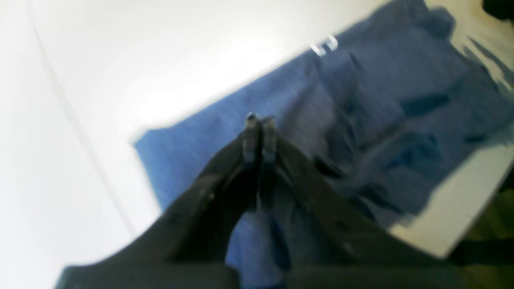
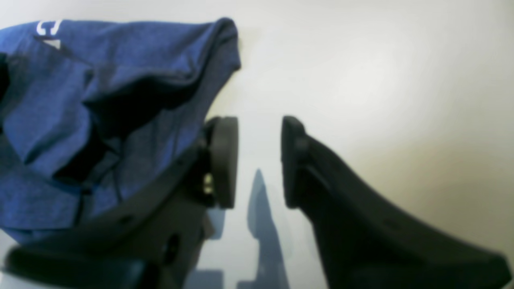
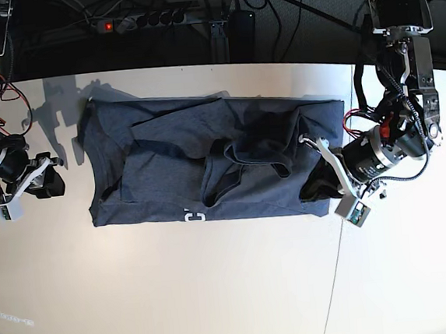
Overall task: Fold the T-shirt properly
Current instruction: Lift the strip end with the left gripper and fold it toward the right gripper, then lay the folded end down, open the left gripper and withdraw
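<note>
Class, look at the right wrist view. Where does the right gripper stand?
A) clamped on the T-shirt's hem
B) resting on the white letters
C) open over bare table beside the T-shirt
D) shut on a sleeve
C: the right gripper has parted jaws with only white table between them, the T-shirt lying beside it.

From my seat, the white table (image 3: pixel 179 296) lies bare all along the near side of the T-shirt (image 3: pixel 207 168), and on the strip between its sleeve end and the right gripper (image 3: pixel 48 178). The left gripper (image 3: pixel 318 182) crowds the shirt's other end; cables (image 3: pixel 369 95) hang just behind it.
</note>
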You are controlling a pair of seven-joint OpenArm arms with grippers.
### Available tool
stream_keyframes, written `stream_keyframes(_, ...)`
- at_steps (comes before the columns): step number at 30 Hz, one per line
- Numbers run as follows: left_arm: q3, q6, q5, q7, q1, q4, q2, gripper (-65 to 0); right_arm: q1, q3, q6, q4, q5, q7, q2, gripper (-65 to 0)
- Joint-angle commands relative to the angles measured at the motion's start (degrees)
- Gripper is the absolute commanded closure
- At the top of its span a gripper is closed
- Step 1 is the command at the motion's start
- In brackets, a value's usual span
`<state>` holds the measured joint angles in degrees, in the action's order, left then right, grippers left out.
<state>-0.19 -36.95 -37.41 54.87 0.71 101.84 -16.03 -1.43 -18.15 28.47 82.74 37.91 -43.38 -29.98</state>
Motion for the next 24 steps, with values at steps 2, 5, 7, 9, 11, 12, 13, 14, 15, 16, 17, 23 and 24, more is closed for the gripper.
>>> stream_keyframes(2, 0.3, -1.9, -0.6, -3.6, 0.5, 0.7, -0.3, 0.0, 0.7, -0.6, 4.3, 0.7, 0.7, 1.3, -1.2, -19.3)
stream_keyframes(5, 0.6, -1.9, 3.3, -6.9, 1.2, -0.9, 0.1, 0.0, 0.7, -0.6, 4.4, 0.7, 0.7, 1.3, -1.3, -19.3)
stream_keyframes(7, 0.6, -1.9, 4.2, -8.4, 1.2, -2.5, 0.2, 0.0, 0.7, -0.6, 4.3, 0.7, 0.7, 1.3, -1.3, -19.3)
stream_keyframes(9, 0.6, -1.9, 4.2, -9.0, 1.2, -3.8, 0.2, 0.0, 0.7, -0.6, 4.3, 0.7, 0.7, 1.3, -1.3, -19.3)
stream_keyframes(11, 0.6, -1.9, 4.3, -8.7, 1.2, -5.2, 0.6, 0.0, 0.8, -0.6, 4.3, 0.7, 0.7, 1.3, -1.3, -19.3)
stream_keyframes(12, 0.6, -1.9, 4.2, -8.0, 1.4, -5.7, 0.9, 0.0, 0.7, -0.6, 4.3, 0.7, 0.7, 1.3, -1.3, -19.3)
stream_keyframes(13, 0.7, -1.9, 3.7, -7.2, 1.6, -6.1, 1.3, 0.0, 0.8, -0.6, 4.3, 0.7, 0.7, 1.3, -1.3, -19.3)
stream_keyframes(14, 0.9, -1.9, 2.9, -6.4, 2.1, -6.2, 1.7, 0.0, 0.7, -0.6, 4.3, 0.7, 0.7, 1.3, -1.3, -19.3)
stream_keyframes(15, 1.4, -1.9, 1.7, -5.4, 2.6, -6.2, 2.1, 0.0, 0.7, -0.6, 4.3, 0.7, 0.7, 1.3, -1.3, -19.3)
stream_keyframes(16, 2.3, -1.9, 0.0, -4.5, 3.2, -6.2, 2.5, 0.0, 0.7, -0.6, 4.4, 0.7, 0.7, 1.3, -1.3, -19.3)
stream_keyframes(17, 3.4, -1.9, -1.6, -3.6, 3.9, -6.2, 2.9, 0.0, 0.7, -0.6, 4.4, 0.7, 0.7, 1.3, -1.3, -19.3)
stream_keyframes(23, 14.5, -1.9, -1.9, -3.4, 6.9, -6.2, 4.9, 0.0, 0.7, -0.6, 4.4, 0.7, 0.7, 1.3, -1.3, -19.3)
stream_keyframes(24, 15.6, -1.9, -1.7, -3.5, 6.8, -6.2, 5.0, 0.0, 0.7, -0.6, 4.4, 0.7, 0.7, 1.3, -1.3, -19.3)
